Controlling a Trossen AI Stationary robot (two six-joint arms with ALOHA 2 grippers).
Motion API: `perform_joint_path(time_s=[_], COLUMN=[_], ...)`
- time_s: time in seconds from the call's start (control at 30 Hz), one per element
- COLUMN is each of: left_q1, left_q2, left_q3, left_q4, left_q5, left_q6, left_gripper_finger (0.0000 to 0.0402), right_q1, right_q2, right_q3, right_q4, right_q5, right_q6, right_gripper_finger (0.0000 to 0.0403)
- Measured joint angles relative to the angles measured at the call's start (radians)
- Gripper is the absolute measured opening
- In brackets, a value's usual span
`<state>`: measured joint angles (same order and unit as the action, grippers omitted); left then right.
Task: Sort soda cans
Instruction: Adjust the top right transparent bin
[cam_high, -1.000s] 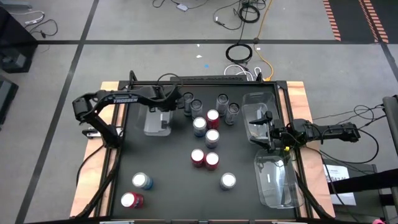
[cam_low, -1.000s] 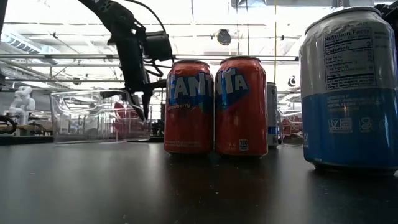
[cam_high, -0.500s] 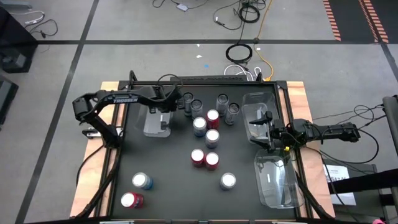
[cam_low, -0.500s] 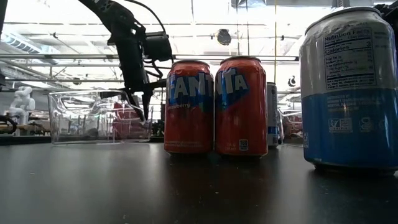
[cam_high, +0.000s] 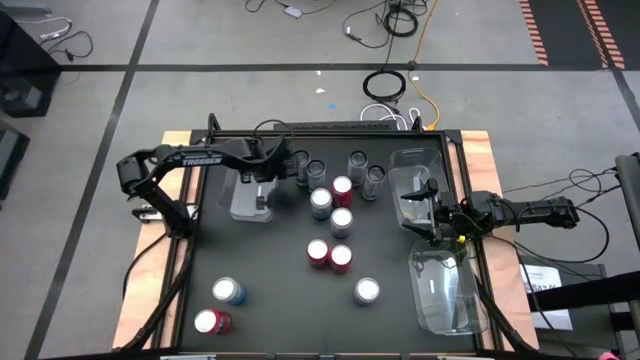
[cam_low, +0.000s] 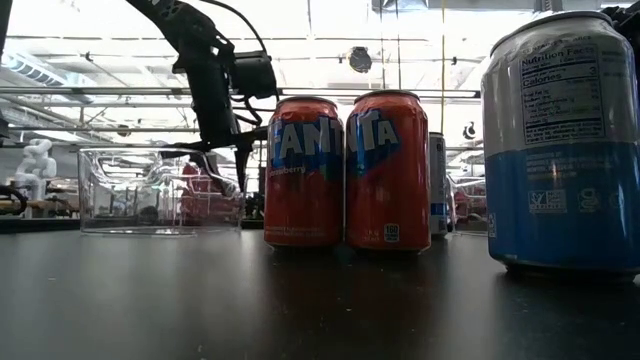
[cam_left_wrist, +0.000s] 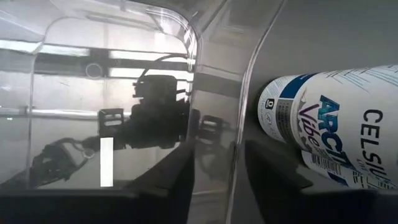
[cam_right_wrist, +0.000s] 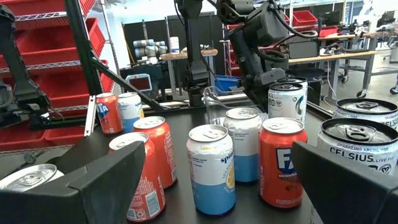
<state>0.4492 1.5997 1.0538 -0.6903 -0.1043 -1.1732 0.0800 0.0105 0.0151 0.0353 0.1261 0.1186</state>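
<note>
Left gripper (cam_high: 262, 187) has its fingers part open at the clear tray's (cam_high: 245, 205) wall and just set it flat on the bench; right gripper (cam_high: 428, 212) waits, fingers spread. Cans (cam_high: 331, 215) sit unsorted mid-bench.

Light: bright, from ceiling fixtures overhead.
Glare: blown-out ceiling in the low view.
Shadows: soft.
Blur: the nearest blue can (cam_low: 562, 140) looks slightly soft.

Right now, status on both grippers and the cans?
Left gripper part open at clear tray wall. Right gripper open, over right-hand trays, holding nothing. Soda cans loose mid-table, none in a tray.
</note>
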Motion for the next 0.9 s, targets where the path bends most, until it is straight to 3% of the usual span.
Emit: perform_joint_path(time_s=[0.43,0.9], left_q1=[-0.007,-0.102], left_q2=[-0.042,-0.338], left_q3=[-0.001,-0.001], left_q4=[-0.013,-0.064], left_q5=[0.116,0.044], left_q6=[0.001,0.068], left_gripper_finger=[0.0171,0.0171], right_q1=[0.000,0.000], right_q2=[0.000,0.000], right_q3=[0.000,0.000], right_q4=[0.000,0.000], right_q5=[0.000,0.000], right_q6=[0.000,0.000], right_gripper_finger=[0.0396,0.0396])
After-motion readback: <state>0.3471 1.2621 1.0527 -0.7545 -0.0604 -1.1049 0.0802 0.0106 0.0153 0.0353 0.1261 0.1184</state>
